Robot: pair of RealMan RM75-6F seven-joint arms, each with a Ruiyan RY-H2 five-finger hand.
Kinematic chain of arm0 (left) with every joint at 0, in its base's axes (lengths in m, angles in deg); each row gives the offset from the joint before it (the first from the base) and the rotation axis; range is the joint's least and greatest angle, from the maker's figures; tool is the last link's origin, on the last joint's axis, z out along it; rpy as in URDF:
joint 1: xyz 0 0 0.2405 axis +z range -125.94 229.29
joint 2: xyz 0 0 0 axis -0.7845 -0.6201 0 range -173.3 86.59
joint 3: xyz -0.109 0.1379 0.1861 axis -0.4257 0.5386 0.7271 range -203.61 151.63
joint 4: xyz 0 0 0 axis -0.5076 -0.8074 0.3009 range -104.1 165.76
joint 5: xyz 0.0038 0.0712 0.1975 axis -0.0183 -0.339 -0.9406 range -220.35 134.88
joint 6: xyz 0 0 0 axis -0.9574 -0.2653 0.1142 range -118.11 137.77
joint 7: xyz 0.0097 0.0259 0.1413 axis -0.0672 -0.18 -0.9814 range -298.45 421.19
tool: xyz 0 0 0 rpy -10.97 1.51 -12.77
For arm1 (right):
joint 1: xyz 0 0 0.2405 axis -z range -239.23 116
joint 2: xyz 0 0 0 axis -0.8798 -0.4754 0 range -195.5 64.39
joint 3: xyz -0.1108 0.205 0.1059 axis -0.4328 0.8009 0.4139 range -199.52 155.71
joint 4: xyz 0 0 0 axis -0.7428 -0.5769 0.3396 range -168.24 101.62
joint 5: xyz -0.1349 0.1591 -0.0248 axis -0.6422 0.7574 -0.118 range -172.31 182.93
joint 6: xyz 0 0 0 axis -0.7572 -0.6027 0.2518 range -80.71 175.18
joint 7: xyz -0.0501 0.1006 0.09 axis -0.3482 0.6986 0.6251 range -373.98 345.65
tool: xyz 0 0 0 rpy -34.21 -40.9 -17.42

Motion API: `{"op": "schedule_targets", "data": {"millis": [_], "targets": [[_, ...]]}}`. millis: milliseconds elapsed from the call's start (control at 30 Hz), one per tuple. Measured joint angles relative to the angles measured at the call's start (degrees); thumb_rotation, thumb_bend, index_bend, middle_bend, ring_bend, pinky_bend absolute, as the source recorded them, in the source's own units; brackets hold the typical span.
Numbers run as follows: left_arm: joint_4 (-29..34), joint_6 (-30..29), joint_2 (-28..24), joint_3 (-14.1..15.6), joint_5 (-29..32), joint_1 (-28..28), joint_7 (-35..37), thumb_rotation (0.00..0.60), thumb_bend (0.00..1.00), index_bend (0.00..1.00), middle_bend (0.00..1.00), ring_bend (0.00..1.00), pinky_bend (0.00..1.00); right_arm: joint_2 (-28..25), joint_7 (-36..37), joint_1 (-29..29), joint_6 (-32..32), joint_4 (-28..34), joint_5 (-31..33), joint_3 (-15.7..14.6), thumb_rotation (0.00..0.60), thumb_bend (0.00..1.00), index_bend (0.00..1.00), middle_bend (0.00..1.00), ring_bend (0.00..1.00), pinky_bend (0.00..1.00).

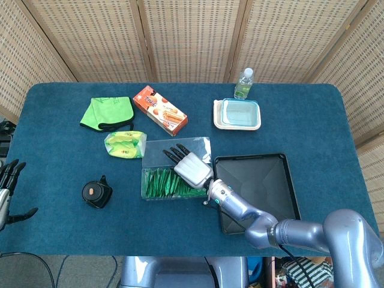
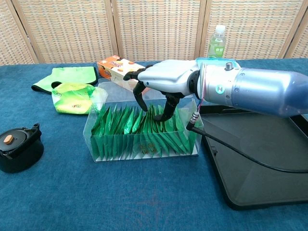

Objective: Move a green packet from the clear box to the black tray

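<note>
A clear box [image 1: 155, 149] [image 2: 92, 129] stands mid-table, filled with a row of upright green packets [image 1: 161, 183] [image 2: 126, 126]. My right hand [image 1: 191, 167] [image 2: 163, 81] hovers over the right half of the box, palm down. Its fingertips [image 2: 167, 114] dip among the packet tops, spread apart, and no packet is lifted. The black tray [image 1: 264, 180] [image 2: 269, 159] lies bare, directly right of the box. My left hand [image 1: 7, 180] shows only at the far left edge of the head view, fingers spread, holding nothing.
A black round object [image 1: 96, 193] [image 2: 19, 147] sits left of the box. Behind the box lie a yellow-green bag [image 1: 125, 144] [image 2: 72, 98], a green cloth [image 1: 108, 113], an orange carton [image 1: 159, 110] [image 2: 115, 66], stacked lidded containers [image 1: 237, 114] and a bottle [image 1: 243, 83] [image 2: 217, 42].
</note>
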Motion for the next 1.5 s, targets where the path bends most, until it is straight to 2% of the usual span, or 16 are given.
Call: {"op": "schedule_targets", "data": {"millis": [300,633,1033,1300,1500], "targets": [[0.1,-0.1,0.0,0.1,-0.2,0.0,0.0,0.600,0.13,0.00,0.00,0.00,0.00,0.1,-0.3,0.6,0.3,-0.3,-0.8,-0.7,0.600,0.54,0.53,0.06,0.00,0.00],[0.0,-0.2,-0.1,0.1,-0.2,0.0,0.2,0.600,0.13,0.00,0.00,0.00,0.00,1.2,1.0,1.2,-0.5,-1.5,-2.4,-0.6,0.600,0.61,0.62,0.09,0.00,0.00],[0.0,-0.3,-0.1,0.1,-0.3,0.1,0.3,0.600,0.13,0.00,0.00,0.00,0.00,2.3,3.3,2.0,-2.2,-2.3,-5.0,-0.1,0.600,0.61,0.64,0.11,0.00,0.00],[0.1,-0.4,-0.2,0.2,-0.6,0.1,0.7,0.600,0.13,0.00,0.00,0.00,0.00,0.8,4.1,2.7,-3.9,0.0,-6.2,1.0,0.600,0.61,0.65,0.11,0.00,0.00],[0.1,-0.5,-0.3,0.3,-0.8,0.2,0.9,0.600,0.13,0.00,0.00,0.00,0.00,-2.0,3.2,3.3,-5.5,4.0,-6.6,2.0,0.600,0.61,0.65,0.12,0.00,0.01]]}}
